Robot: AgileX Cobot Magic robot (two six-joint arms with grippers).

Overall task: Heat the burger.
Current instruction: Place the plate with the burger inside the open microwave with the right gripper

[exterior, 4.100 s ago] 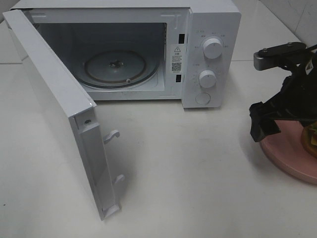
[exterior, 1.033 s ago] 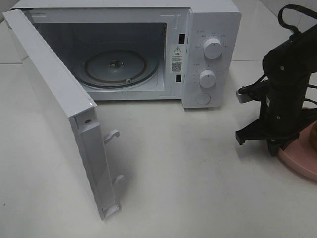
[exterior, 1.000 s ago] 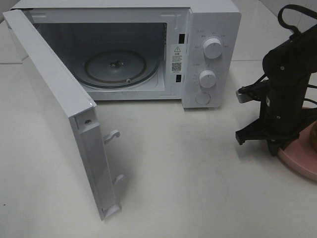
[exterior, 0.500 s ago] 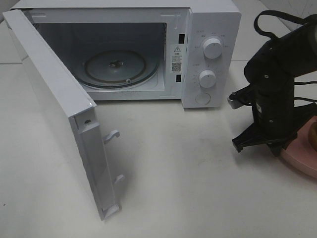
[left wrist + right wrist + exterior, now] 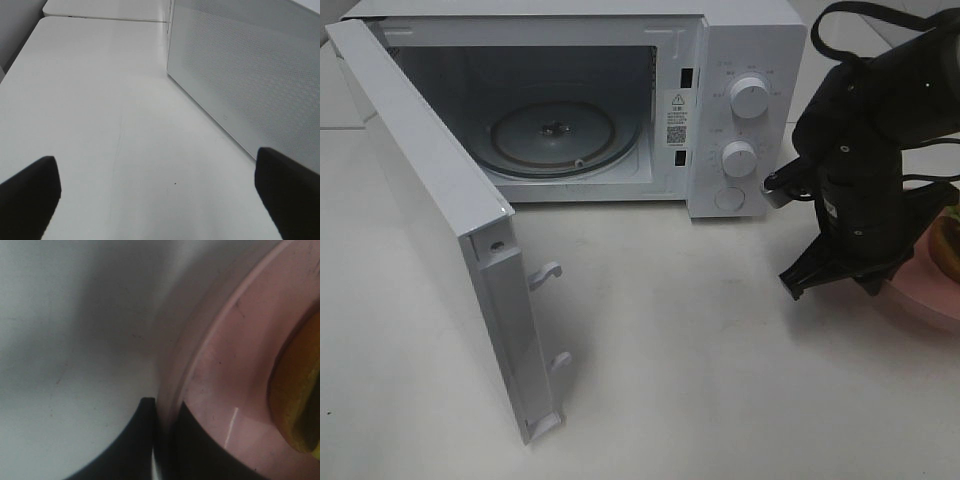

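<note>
Swung left and toward the microwave's control side over the last second: the right arm, now looming darker and larger beside the lower knob point(image 5: 739, 158), with the pink plate point(image 5: 928, 296) apparently little displaced under it.

Nearest the camera, the free edge of the open door point(image 5: 496, 330), latch hooks pointing out over bare counter point(image 5: 700, 380). Swung fully wide, presumably to leave a clear path into the cavity.

Off to the near left side, out of the high view, the left pincer point(image 5: 160, 189): spread wide, holding nothing, hovering over the counter just beside the door's perforated panel point(image 5: 250, 75). Probably parked there to stay clear, or to be ready to push the door shut later.

Further in on the right, the right pincer point(image 5: 165, 412): closed narrow on the rim of the pink plate point(image 5: 225, 360), one dark finger on the counter side, the other on the plate's inner face. A rim grip rather than a grasp on the food, most likely so as to carry the load without crushing it.

On that plate, at the far right edge of the high view, the burger point(image 5: 950, 243), only partly in frame; from the right wrist, just a yellow-brown sliver point(image 5: 296, 400). Not yet in the oven.

Farthest back, the microwave point(image 5: 750, 30), cavity empty, glass turntable point(image 5: 552, 135) bare and waiting. Judging by this, at the transport step: plate gripped, the move across to the cavity not yet done.
</note>
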